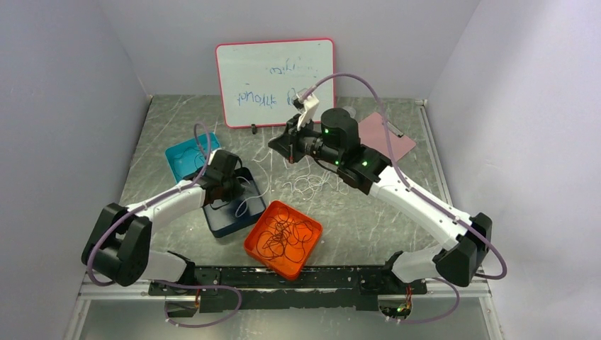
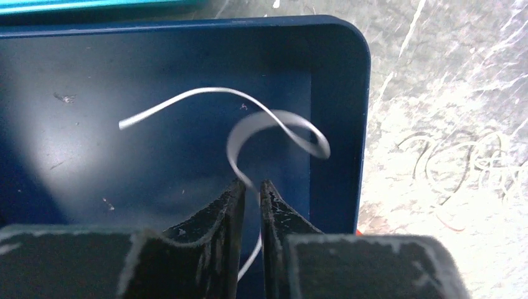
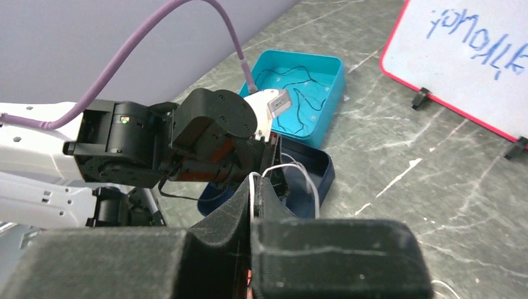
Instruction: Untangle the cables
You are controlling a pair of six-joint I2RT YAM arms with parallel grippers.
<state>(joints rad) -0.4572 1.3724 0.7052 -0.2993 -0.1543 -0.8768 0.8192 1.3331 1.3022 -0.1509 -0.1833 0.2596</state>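
A white cable (image 2: 274, 115) curls inside the dark blue tray (image 2: 364, 93) and runs down through the narrow gap between the jaws of my left gripper (image 2: 251, 184). The jaws stand slightly apart, wider than the cable. In the top view the left gripper (image 1: 230, 185) hangs over that tray (image 1: 220, 223). My right gripper (image 3: 256, 177) is shut on a white cable (image 3: 299, 167) that loops down into the blue tray (image 3: 317, 165). More white cables (image 1: 308, 185) lie tangled on the table. A tangle of black cables (image 1: 283, 237) fills the orange tray (image 1: 255, 244).
A teal tray (image 1: 181, 159) behind the blue one holds a black cable (image 3: 299, 99). A whiteboard (image 1: 276, 81) stands at the back, a pink sheet (image 1: 386, 134) lies back right. The right gripper (image 1: 283, 145) hovers mid-table, facing the left arm.
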